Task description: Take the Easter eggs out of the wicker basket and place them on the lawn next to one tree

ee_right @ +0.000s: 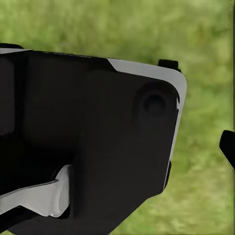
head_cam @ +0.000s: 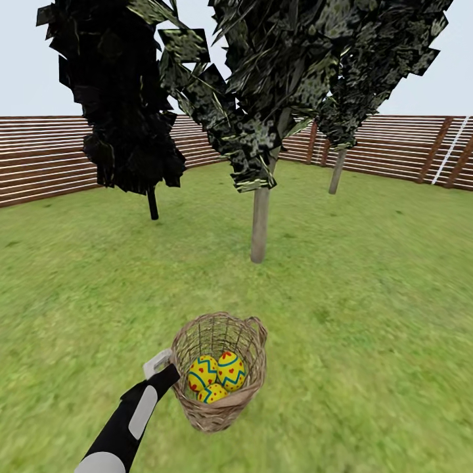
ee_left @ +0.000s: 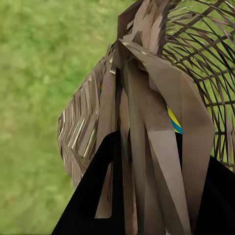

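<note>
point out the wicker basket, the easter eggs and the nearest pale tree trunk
wicker basket (head_cam: pixel 253 328): head view, on its braided rim
Easter eggs (head_cam: pixel 230 370): head view, on the rightmost egg's shell
tree (head_cam: pixel 260 223): head view, mid-trunk

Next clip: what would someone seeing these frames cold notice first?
The wicker basket, held up over the lawn at the end of the left arm, with all three Easter eggs bright yellow inside it. The left gripper is clamped on the basket's rim. Straight ahead stands a tree with a pale trunk and dark blocky foliage, and a slatted fence runs behind it.
</note>
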{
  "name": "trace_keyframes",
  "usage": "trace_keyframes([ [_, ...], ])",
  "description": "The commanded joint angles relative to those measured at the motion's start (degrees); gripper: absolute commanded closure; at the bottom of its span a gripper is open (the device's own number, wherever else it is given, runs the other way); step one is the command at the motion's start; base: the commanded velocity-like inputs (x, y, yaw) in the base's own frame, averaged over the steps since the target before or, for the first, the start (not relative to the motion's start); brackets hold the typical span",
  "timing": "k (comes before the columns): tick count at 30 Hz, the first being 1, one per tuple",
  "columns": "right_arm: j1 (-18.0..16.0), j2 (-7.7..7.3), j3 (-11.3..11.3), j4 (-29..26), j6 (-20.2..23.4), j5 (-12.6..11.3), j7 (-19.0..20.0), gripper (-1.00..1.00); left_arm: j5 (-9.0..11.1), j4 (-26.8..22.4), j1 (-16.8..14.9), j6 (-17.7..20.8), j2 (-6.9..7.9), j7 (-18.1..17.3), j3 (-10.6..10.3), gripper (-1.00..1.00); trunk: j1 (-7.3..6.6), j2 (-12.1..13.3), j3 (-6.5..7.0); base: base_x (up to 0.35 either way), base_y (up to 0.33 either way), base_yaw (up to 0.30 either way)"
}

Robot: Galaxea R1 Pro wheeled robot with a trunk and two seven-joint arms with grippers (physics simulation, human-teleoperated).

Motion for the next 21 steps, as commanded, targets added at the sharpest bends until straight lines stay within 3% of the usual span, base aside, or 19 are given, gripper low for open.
trace_keyframes([
  [1,-0.1,-0.05,-0.48,0.24,-0.4,0.62,0.03,-1.0,0.76,-0.2,-0.02,0.31,-0.05,0.29,0.14,1.0,0.06,-0.12,-0.11,0.321,0.0,0.0],
  [21,-0.1,-0.05,-0.4,0.32,-0.4,0.56,0.03,-1.0,0.76,-0.16,-0.04,0.31,-0.06,0.29,0.13,1.0,0.06,-0.12,-0.11,0.319,0.0,0.0],
])
